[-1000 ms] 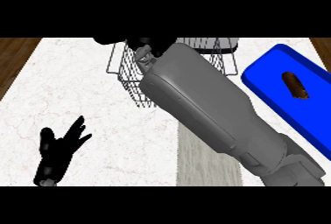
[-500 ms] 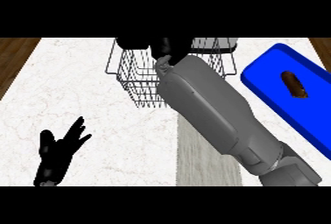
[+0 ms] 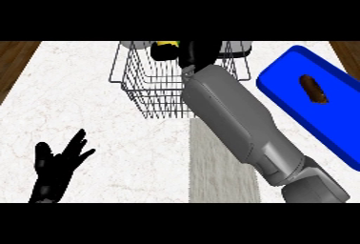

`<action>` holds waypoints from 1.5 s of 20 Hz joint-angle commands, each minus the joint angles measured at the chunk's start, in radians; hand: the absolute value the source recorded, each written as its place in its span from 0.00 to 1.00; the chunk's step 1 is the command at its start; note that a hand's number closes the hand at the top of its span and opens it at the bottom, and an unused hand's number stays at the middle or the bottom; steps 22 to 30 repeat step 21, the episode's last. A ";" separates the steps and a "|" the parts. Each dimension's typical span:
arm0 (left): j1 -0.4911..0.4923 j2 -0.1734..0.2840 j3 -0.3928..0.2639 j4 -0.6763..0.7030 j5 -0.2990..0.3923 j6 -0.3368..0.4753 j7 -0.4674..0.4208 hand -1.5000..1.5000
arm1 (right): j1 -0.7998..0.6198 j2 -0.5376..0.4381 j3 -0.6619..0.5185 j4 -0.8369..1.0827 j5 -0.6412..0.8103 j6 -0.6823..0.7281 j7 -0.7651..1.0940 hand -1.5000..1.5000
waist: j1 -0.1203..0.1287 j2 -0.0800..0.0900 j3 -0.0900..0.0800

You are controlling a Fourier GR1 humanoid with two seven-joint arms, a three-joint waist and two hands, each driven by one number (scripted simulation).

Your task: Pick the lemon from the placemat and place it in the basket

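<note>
Right robot hand (image 3: pixel 184 51) curled far forward; left robot hand (image 3: pixel 60 164) rests open.

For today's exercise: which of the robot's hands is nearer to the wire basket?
The right. The right hand is above the wire basket, holding the lemon at its far rim. The left hand rests open on the counter, well short of the basket, toward the near left.

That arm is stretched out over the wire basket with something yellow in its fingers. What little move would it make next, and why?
Probably it should lower a little and open its fingers. The right hand is curled round the yellow lemon above the far rim of the grey wire basket, so the lemon is not yet inside. The left hand rests open at the lower left.
</note>
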 commanded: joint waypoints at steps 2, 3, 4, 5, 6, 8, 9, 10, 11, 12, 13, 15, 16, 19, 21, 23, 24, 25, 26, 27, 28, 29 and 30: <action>0.041 -0.033 -0.009 0.047 -0.018 0.009 -0.006 0.50 | 0.005 -0.007 0.009 -0.023 0.058 0.070 0.030 0.00 | -0.011 0.001 -0.008; 0.025 -0.041 -0.009 0.134 -0.041 0.009 -0.056 0.50 | 0.013 -0.015 -0.005 -0.047 0.037 0.071 0.003 0.00 | -0.016 0.002 -0.009; -0.035 -0.026 0.008 0.116 -0.023 0.002 0.009 0.50 | 0.045 0.007 0.005 -0.062 0.055 0.040 0.013 0.00 | -0.017 0.002 -0.008; 0.018 -0.024 0.013 0.074 -0.022 0.002 -0.010 0.50 | 0.082 -0.050 -0.019 -0.110 0.029 0.071 -0.039 0.00 | -0.017 0.001 -0.008; 0.011 -0.020 0.011 0.084 -0.013 -0.017 0.001 0.50 | 0.056 0.001 0.004 -0.086 0.091 0.036 0.032 0.00 | -0.015 0.001 -0.008; 0.018 -0.039 0.000 0.126 -0.037 -0.012 -0.054 0.50 | 0.025 -0.020 -0.036 -0.116 0.086 0.040 0.049 0.00 | -0.019 0.001 -0.009; 0.050 -0.044 -0.021 0.033 -0.034 0.002 0.017 0.50 | 0.070 -0.011 -0.022 -0.143 0.114 0.000 0.045 0.00 | -0.018 -0.002 -0.008; 0.056 -0.048 -0.019 0.036 -0.052 0.012 -0.019 0.50 | 0.072 -0.017 -0.049 -0.142 0.115 -0.017 0.041 0.00 | -0.015 0.000 -0.008; 0.102 -0.038 -0.025 0.026 -0.054 0.003 -0.023 0.50 | 0.107 -0.033 -0.049 -0.209 0.112 -0.013 0.054 0.00 | -0.024 -0.005 -0.008; 0.017 -0.026 0.028 0.102 -0.029 -0.001 -0.027 0.50 | 0.064 -0.074 -0.107 -0.179 0.085 -0.007 0.024 0.00 | -0.023 0.002 -0.008; 0.004 -0.024 0.025 0.075 -0.015 -0.014 0.007 0.50 | 0.123 -0.050 -0.081 -0.225 0.121 -0.027 0.045 0.00 | -0.027 -0.001 -0.008; 0.026 -0.039 0.015 0.089 -0.029 -0.011 -0.028 0.50 | 0.139 -0.069 -0.123 -0.301 0.101 -0.024 0.063 0.00 | -0.035 -0.004 -0.008; 0.072 -0.051 -0.005 0.066 -0.063 0.017 -0.050 0.50 | 0.187 -0.114 -0.111 -0.357 0.125 0.025 0.085 0.00 | -0.044 -0.009 -0.008; 0.040 -0.067 -0.003 0.042 -0.051 0.035 0.017 0.50 | 0.271 -0.137 -0.115 -0.461 0.170 0.059 0.137 0.00 | -0.055 -0.011 -0.008; 0.048 -0.045 0.028 0.051 -0.036 0.022 0.008 0.50 | 0.358 -0.187 -0.142 -0.584 0.127 0.098 0.114 0.00 | -0.069 -0.013 -0.007; 0.048 -0.045 0.028 0.051 -0.036 0.022 0.008 0.50 | 0.358 -0.187 -0.142 -0.584 0.127 0.098 0.114 0.00 | -0.069 -0.013 -0.007; 0.048 -0.045 0.028 0.051 -0.036 0.022 0.008 0.50 | 0.358 -0.187 -0.142 -0.584 0.127 0.098 0.114 0.00 | -0.069 -0.013 -0.007; 0.048 -0.045 0.028 0.051 -0.036 0.022 0.008 0.50 | 0.358 -0.187 -0.142 -0.584 0.127 0.098 0.114 0.00 | -0.069 -0.013 -0.007; 0.048 -0.045 0.028 0.051 -0.036 0.022 0.008 0.50 | 0.358 -0.187 -0.142 -0.584 0.127 0.098 0.114 0.00 | -0.069 -0.013 -0.007; 0.048 -0.045 0.028 0.051 -0.036 0.022 0.008 0.50 | 0.358 -0.187 -0.142 -0.584 0.127 0.098 0.114 0.00 | -0.069 -0.013 -0.007; 0.048 -0.045 0.028 0.051 -0.036 0.022 0.008 0.50 | 0.358 -0.187 -0.142 -0.584 0.127 0.098 0.114 0.00 | -0.069 -0.013 -0.007; 0.048 -0.045 0.028 0.051 -0.036 0.022 0.008 0.50 | 0.358 -0.187 -0.142 -0.584 0.127 0.098 0.114 0.00 | -0.069 -0.013 -0.007; 0.048 -0.045 0.028 0.051 -0.036 0.022 0.008 0.50 | 0.358 -0.187 -0.142 -0.584 0.127 0.098 0.114 0.00 | -0.069 -0.013 -0.007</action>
